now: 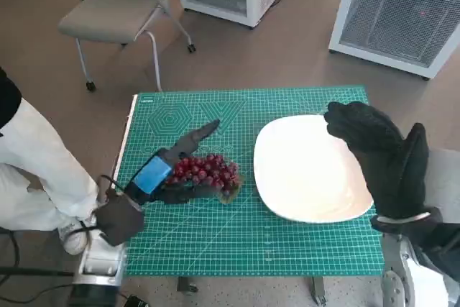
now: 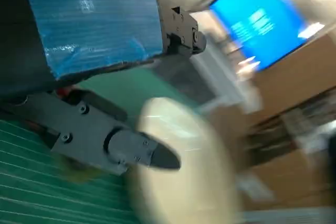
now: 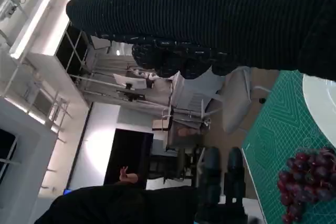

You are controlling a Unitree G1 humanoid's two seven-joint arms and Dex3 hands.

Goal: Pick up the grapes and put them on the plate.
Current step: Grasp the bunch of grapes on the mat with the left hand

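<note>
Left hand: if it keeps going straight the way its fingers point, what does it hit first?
Judging by the head view, the left hand points up-right across the green mat, beside the grapes. That line looks free; the plate lies off to its right. Depth unclear.

right hand (image 3: 220, 24) overhead | grapes (image 3: 304, 184) on mat (image 3: 273, 129) | plate (image 3: 321, 98) beside
</note>
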